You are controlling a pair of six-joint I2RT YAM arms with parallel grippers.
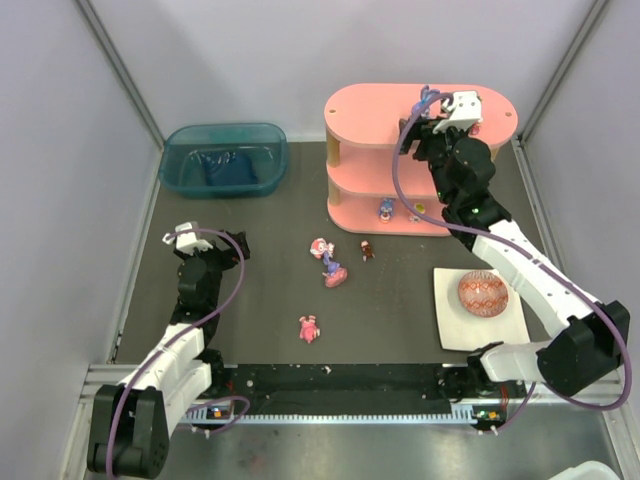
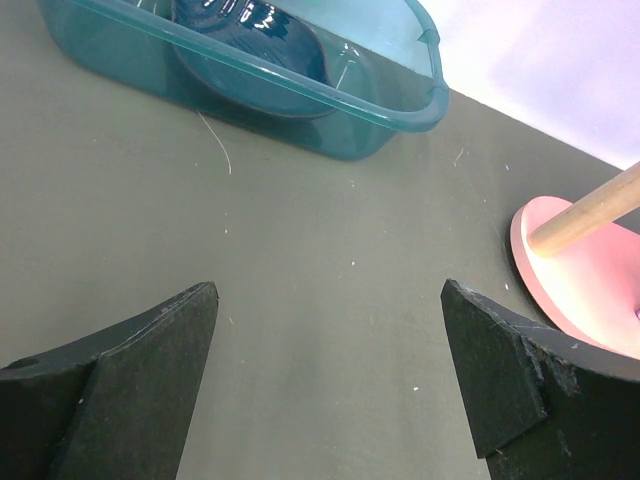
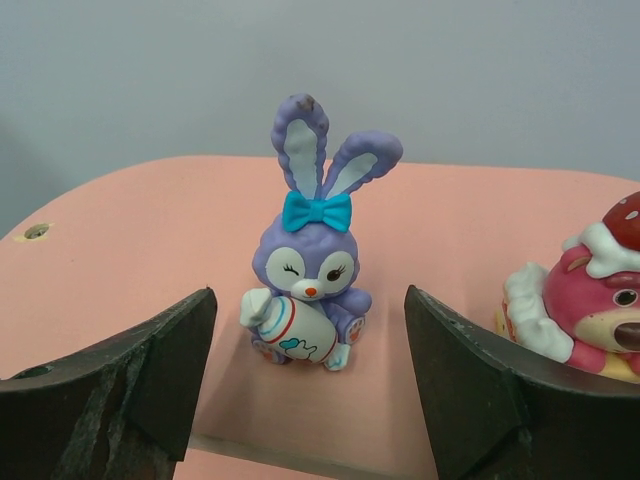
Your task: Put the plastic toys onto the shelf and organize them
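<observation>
Tabletop: dark mat between grey walls, teal bin (image 1: 224, 158) far left.
Left gripper (image 2: 330, 300): wide open and empty, low over bare mat in front of the bin.
Loose toys (image 1: 328, 262): several figurines lie mid-table, near the shelf's front.
Shelf (image 1: 370, 110): pink, three tiers, with two small figures (image 1: 386, 208) on the bottom board.
Right gripper (image 3: 310, 300): spread wide, holding nothing, flanking the purple bunny (image 3: 310, 265), which stands upright on the top board.
Best practice: likely a straight retreat with jaws kept wide, so the bunny isn't tipped.
View gap: only the wrist camera clearly shows the bunny and the pink bear (image 3: 585, 300) beside it; only the overhead shows the loose toys.
</observation>
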